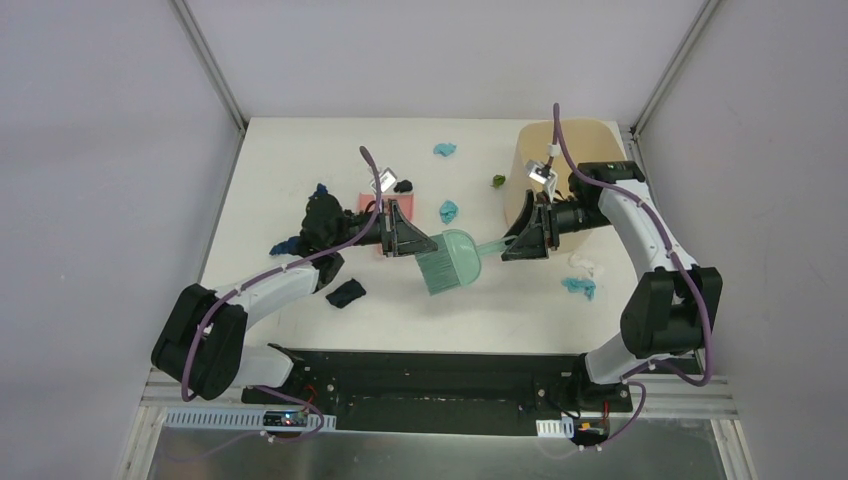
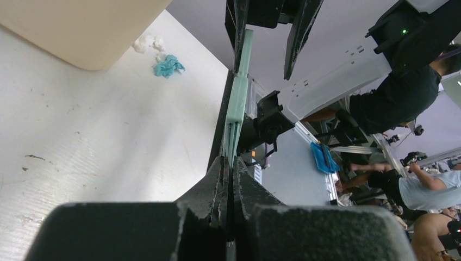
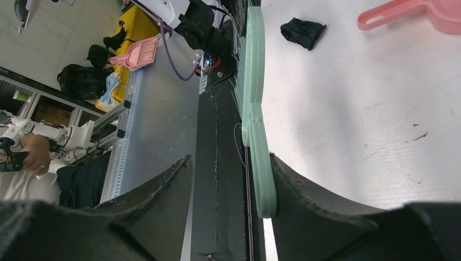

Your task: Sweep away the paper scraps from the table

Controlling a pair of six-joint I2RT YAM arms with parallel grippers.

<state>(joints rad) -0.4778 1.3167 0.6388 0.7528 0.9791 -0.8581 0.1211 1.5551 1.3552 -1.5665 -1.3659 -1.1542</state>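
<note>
Left gripper [image 1: 425, 242] is clamped on the head of the teal brush [image 1: 455, 262]. In its wrist view the 2 fingers are pressed together with only the brush's thin edge between them. Right gripper [image 1: 510, 248] faces it from the other end, its 2 fingers standing apart around the brush handle. The handle lies against 1 finger and a clear gap shows to the other, so only the left one grips the tool.

Sweeping looks barely begun. About 9 paper scraps [image 1: 448, 211] lie scattered over the table [image 1: 280, 170], and none can be seen in the pink dustpan [image 3: 443, 10]. It lies just behind the left gripper, mostly hidden by it from above. Whatever is left covers nearly the whole job: gathering the wads, getting them into the pan, and probably tipping them into the beige bin [image 1: 560, 150] just beyond the right gripper.

- The nearest teal wad sits just beyond the left gripper's fingertips, toward the far side.
- A small black wad [image 1: 403, 185] is also just beyond that gripper.
- A larger black wad [image 1: 345, 292] lies on its near side, beside the forearm.
- 2 dark blue wads [image 1: 285, 245] lie back past its wrist.
- An olive wad [image 1: 497, 181] lies beyond the gap between the 2 grippers, close to the bin.
- A far teal wad [image 1: 444, 149] is well apart from both.
- A teal wad with a white one [image 1: 578, 287] lies on the right gripper's near side, under its forearm.
</note>
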